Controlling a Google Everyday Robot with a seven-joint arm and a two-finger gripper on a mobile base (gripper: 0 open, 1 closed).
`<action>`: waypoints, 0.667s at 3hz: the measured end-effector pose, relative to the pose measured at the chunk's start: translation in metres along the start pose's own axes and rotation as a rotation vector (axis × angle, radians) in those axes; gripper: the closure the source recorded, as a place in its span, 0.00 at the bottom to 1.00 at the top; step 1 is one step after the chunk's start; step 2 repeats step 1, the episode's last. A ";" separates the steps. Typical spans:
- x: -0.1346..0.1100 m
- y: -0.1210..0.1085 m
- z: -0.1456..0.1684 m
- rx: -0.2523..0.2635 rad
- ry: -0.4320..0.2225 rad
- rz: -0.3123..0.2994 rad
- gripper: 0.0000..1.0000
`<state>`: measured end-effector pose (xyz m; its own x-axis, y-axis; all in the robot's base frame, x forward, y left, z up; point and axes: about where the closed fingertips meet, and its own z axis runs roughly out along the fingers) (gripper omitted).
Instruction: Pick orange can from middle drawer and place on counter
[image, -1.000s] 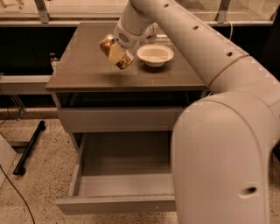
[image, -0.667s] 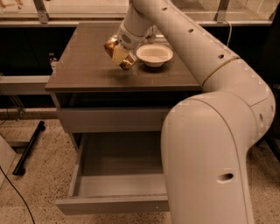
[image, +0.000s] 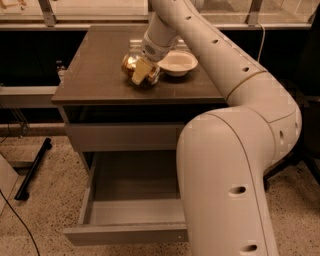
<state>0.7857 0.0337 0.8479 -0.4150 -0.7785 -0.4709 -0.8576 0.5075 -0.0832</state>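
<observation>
The can (image: 129, 64) gleams orange-gold with dark brown marks. The gripper (image: 144, 76) opens around it on the glossy grey-brown desk (image: 97, 65), and its fingers (image: 140, 73) are pale yellow. Beside it sits a plain white bowl (image: 177, 62). The arm (image: 225, 165) is smooth cream-white, dotted with small dark holes. The open drawer (image: 125, 232) is flat grey inside and out, like the cabinet front (image: 125, 137) above it. The floor (image: 45, 220) is beige with dark and light speckles, and a black bar (image: 32, 169) lies on it.
</observation>
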 end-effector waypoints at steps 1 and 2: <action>0.000 0.000 0.003 -0.003 0.002 0.000 0.00; 0.000 0.000 0.003 -0.003 0.002 0.000 0.00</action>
